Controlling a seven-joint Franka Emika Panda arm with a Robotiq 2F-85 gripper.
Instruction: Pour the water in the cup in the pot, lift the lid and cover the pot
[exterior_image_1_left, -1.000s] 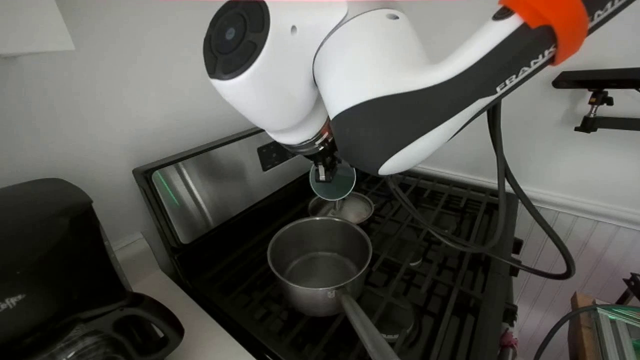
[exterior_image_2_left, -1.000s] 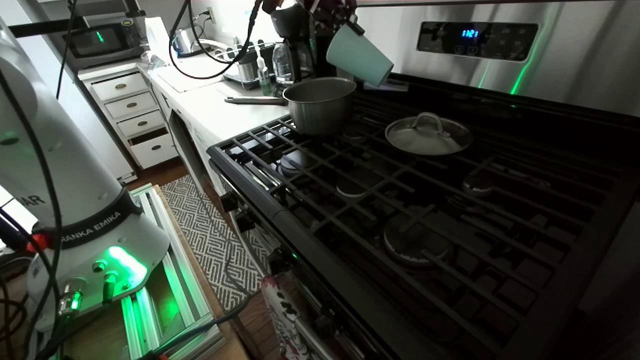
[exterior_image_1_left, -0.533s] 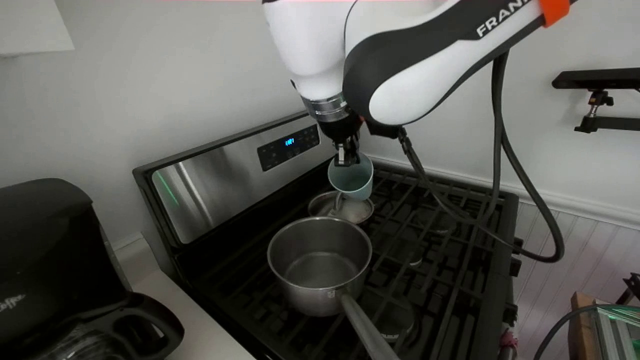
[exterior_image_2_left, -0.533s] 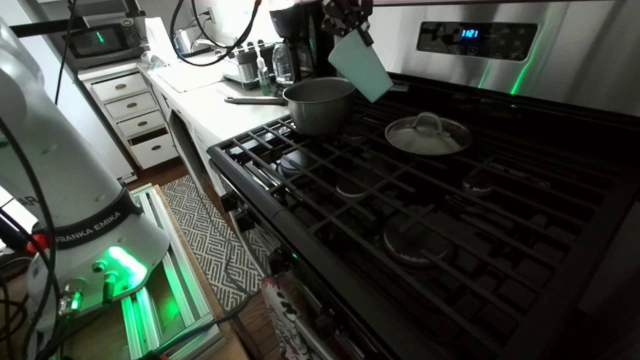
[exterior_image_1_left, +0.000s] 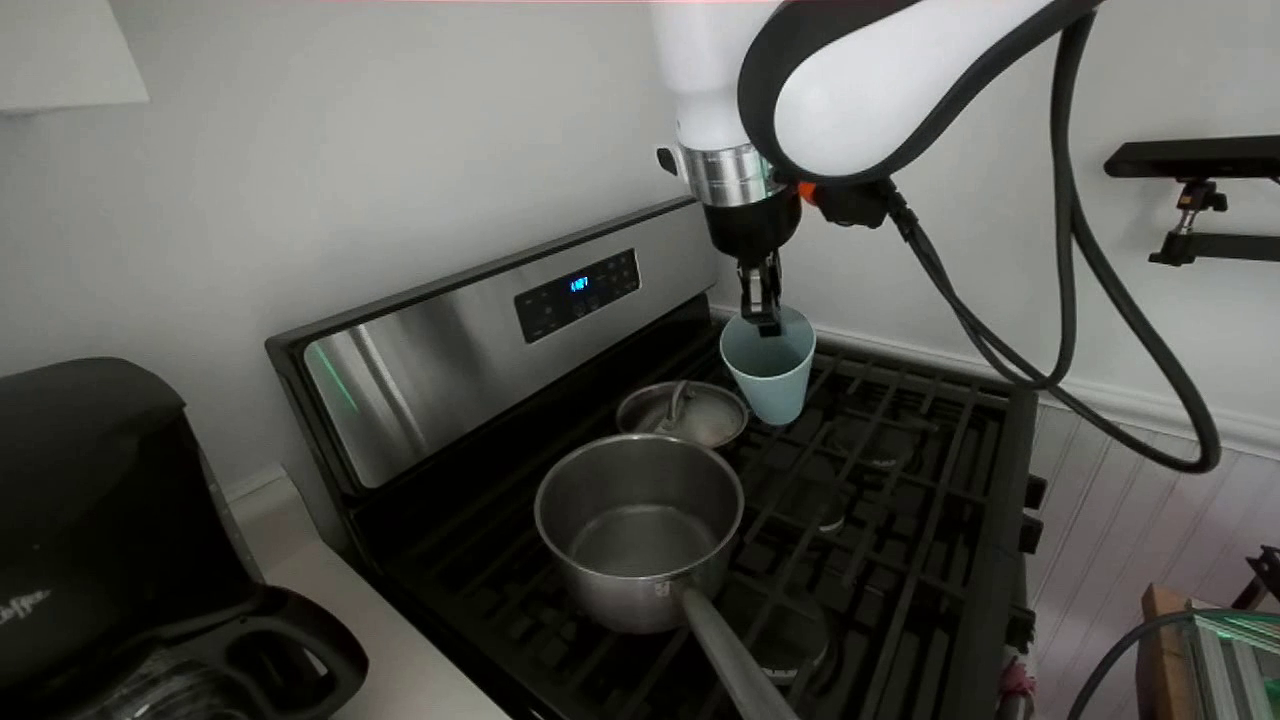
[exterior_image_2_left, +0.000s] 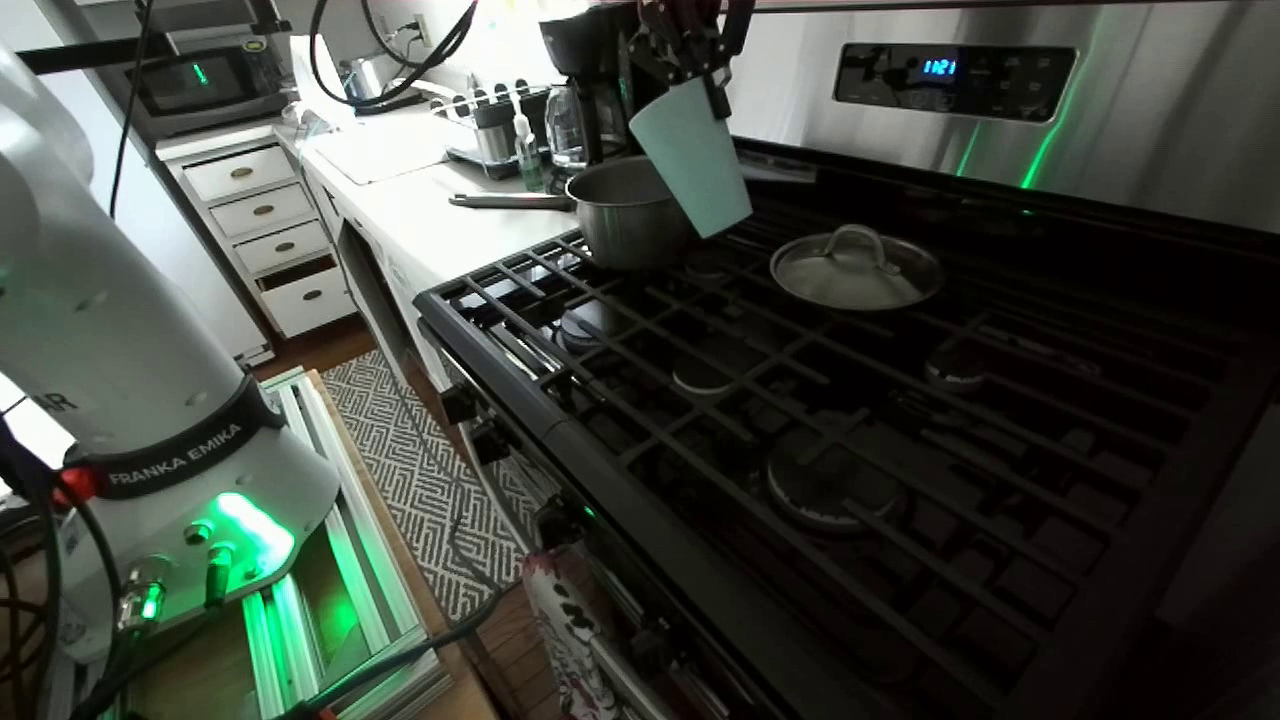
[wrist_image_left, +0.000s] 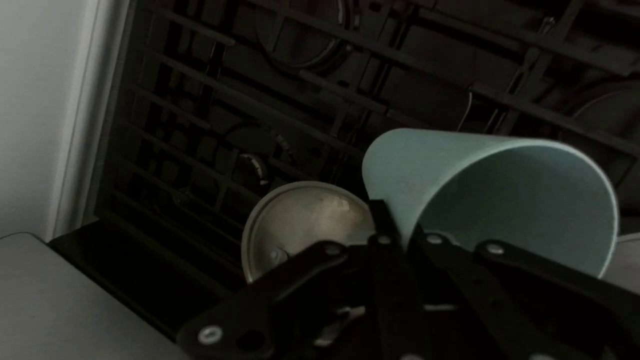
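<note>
Near the jaws, the stove clock (exterior_image_2_left: 940, 67) reads 11:21; lower left, the robot base (exterior_image_2_left: 190, 495) says "FRANKA EMIKA", the coffee maker (exterior_image_1_left: 100, 490) "offee".

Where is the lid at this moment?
In an exterior view, the lid lies on the stove, right of the pot and cup; the wrist view shows it left of the cup.

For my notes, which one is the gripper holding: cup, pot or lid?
The pale blue cup, its rim in the gripper; the pot and lid sit on the stove.
</note>
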